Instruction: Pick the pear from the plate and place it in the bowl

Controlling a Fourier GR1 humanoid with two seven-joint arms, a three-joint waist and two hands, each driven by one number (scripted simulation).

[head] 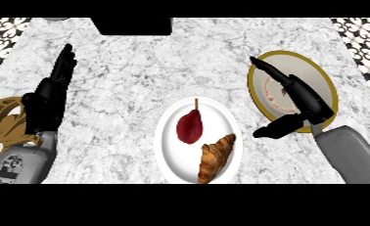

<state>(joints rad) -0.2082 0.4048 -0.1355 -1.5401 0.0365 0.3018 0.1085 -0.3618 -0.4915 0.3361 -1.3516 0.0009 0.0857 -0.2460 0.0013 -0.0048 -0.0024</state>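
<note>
Pear [190, 126] on white plate [171, 146], untouched; both hands clear of it.

The dark red pear lies stem-up on the plate at centre of the marble bench [145, 63], a croissant [217, 157] just beside it on the same plate, possibly touching at the lower edge, hard to tell. Right hand [303, 100] is spread wide, fingers straight, hanging over the gold-rimmed bowl [318, 73] to the plate's right, thumb pointing toward the plate, holding nothing. Left hand [51, 93] rests open at the left edge, fingers up, well apart from the plate.
</note>
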